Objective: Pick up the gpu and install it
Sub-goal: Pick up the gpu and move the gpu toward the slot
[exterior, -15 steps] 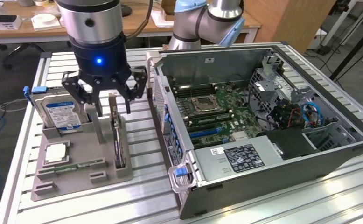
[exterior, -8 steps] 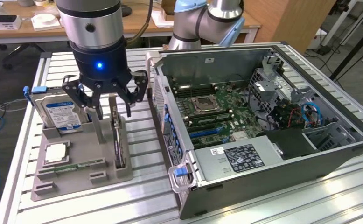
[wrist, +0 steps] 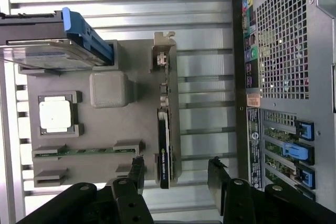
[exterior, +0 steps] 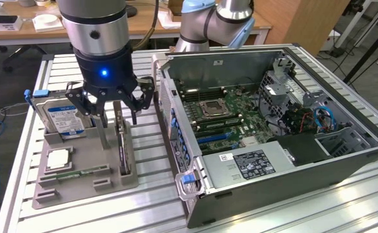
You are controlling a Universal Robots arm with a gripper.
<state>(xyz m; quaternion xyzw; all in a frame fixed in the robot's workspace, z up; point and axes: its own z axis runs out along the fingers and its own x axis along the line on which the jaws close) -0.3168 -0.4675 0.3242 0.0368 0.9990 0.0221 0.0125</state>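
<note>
Premises were a robotics laboratory or workshop: a slotted aluminium surface (exterior: 305, 213) carried an opened computer case (exterior: 241, 63) and a grey parts tray (exterior: 78, 189); wooden office desks (exterior: 20, 35) stood behind.

Grey arm (exterior: 97, 29) upright, wrist pointing straight down, claw (exterior: 119, 114) spread wide, black fingers (wrist: 137, 174) well apart

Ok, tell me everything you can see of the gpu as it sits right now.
The gpu is a thin, flat black card with a silver metal bracket at one end. It stands on its long edge in a slot of the grey holder, on the side nearest the computer case, and looks upright. Only the holder appears to touch it. The open end effector hangs above it with a finger to either side, not in contact.
</note>
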